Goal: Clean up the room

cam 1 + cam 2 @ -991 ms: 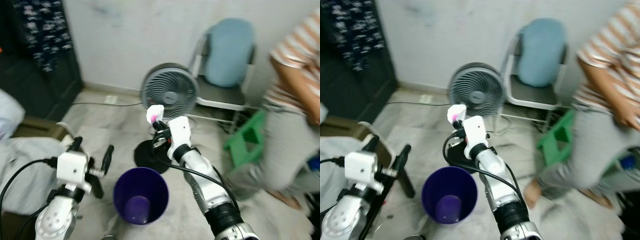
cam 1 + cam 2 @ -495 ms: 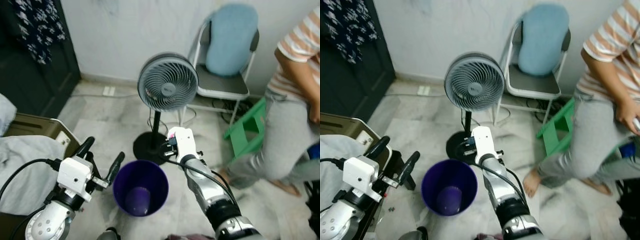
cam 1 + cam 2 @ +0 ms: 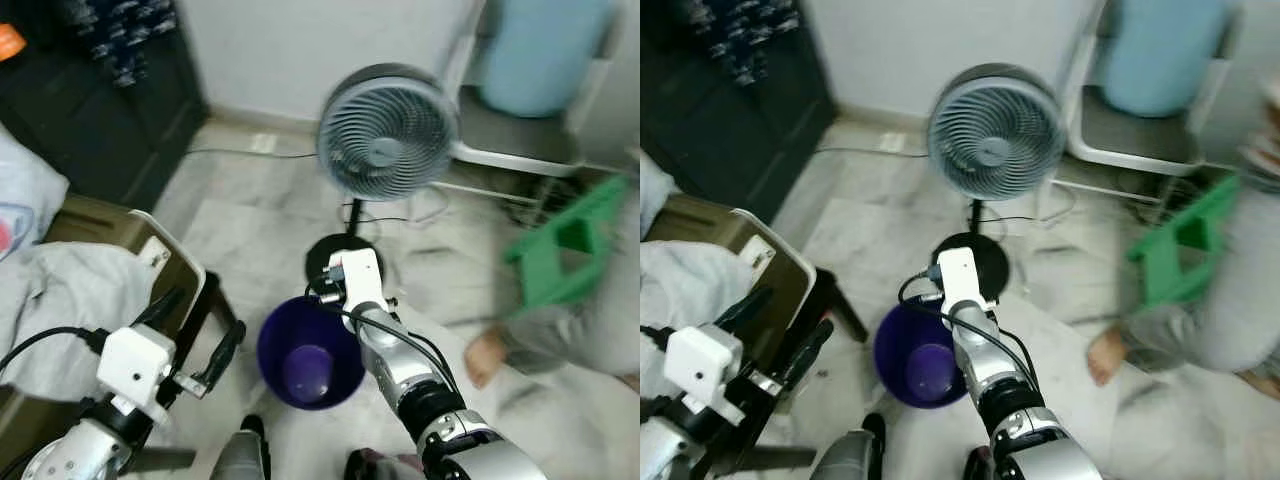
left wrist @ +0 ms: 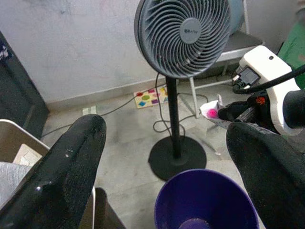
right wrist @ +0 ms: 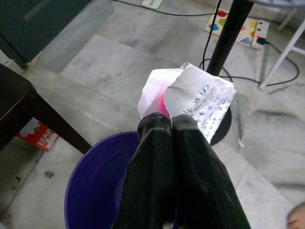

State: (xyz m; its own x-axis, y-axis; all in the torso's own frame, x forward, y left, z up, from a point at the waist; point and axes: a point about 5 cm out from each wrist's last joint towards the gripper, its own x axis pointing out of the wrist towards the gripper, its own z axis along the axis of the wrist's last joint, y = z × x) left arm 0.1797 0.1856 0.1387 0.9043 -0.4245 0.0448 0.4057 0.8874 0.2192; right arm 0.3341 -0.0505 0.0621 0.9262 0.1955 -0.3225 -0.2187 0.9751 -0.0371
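On my far left, a brown hard-shelled case with crumpled grey cloth (image 3: 70,300) lies over its edge. Just in front of it hovers my left gripper (image 4: 167,157), its two black fingers (image 4: 71,167) spread wide apart with nothing between them.

Moving right, a round purple plastic bin (image 3: 310,352) stands on the pale marble floor (image 3: 250,240), its mouth open upward and something purple at its bottom. Behind it, a grey pedestal fan (image 3: 388,138) rises from a black round base.

Directly above the bin's far rim is my right gripper (image 5: 170,125), fingers pressed tightly together on a crumpled white and pink paper wrapper (image 5: 193,100). The wrapper pokes out past my fingertips, over the rim.

I judge this scrap to be very light, thin and limp, easy to crush and not breakable. My pinch on one folded edge looks enough; a light scrap like this may flutter or cling to a finger pad when let go, so it wants releasing well over the bin's middle.

Further right, a green plastic step stool (image 3: 562,250) stands on the floor, and a person's bare foot (image 3: 487,352) rests near it, blurred.
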